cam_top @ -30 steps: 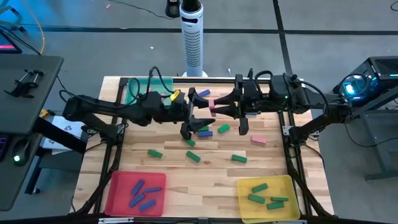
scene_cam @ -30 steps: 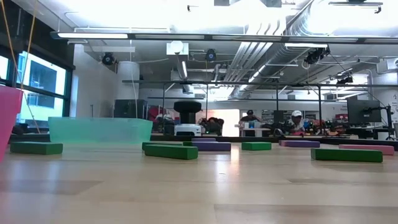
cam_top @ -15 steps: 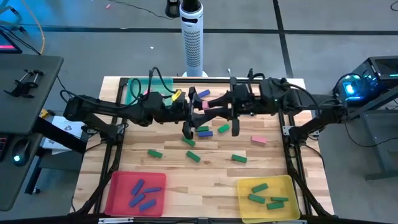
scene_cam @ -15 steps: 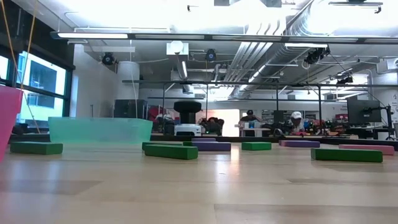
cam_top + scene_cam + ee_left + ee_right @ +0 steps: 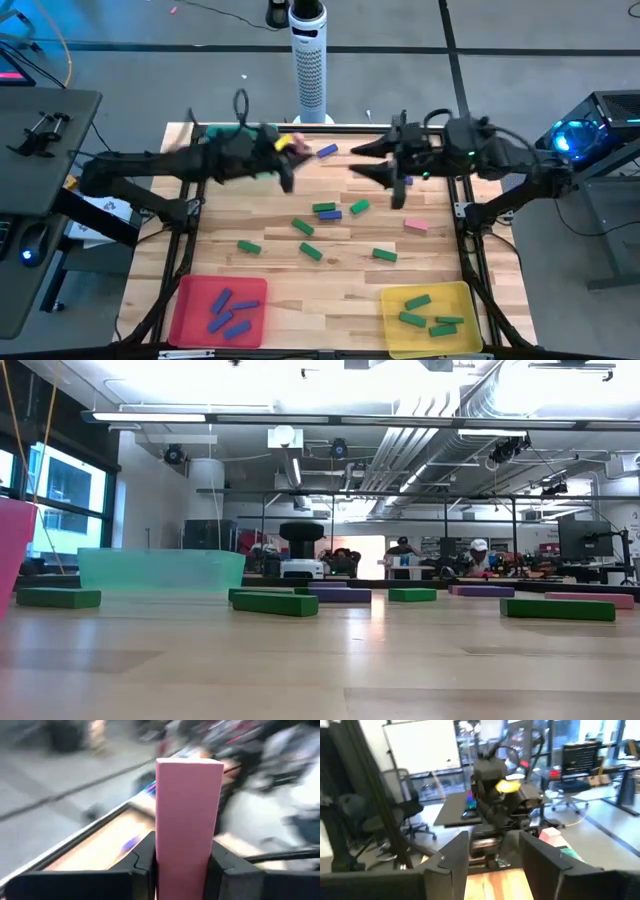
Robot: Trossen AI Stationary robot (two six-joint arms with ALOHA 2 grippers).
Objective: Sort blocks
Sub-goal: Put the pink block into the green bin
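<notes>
A pink block is clamped in my left gripper, which is up above the far middle of the table. My right gripper hangs open to its right, facing it, with nothing between the fingers. Loose green blocks, a blue block and another pink block lie flat on the wooden table. Blue blocks lie in the red tray and green ones in the yellow tray. The low view shows neither gripper. My left gripper pinches the pink block between its two fingers at the block's near end, one finger on each long side. The fingers reach roughly level toward the table's right and lie along the block. The block juts out past the fingertips, lifted clear of the table.
A teal tray stands at the far left, partly under my left arm, and shows in the low view. A white tower stands beyond the far edge. Bare wood lies between the loose blocks and the two near trays.
The pink block has passed from my right gripper to my left. My left gripper shut on it and drew back toward the table's far left, sinking a little. My right gripper opened and stayed about where it was. The loose blocks stayed put.
</notes>
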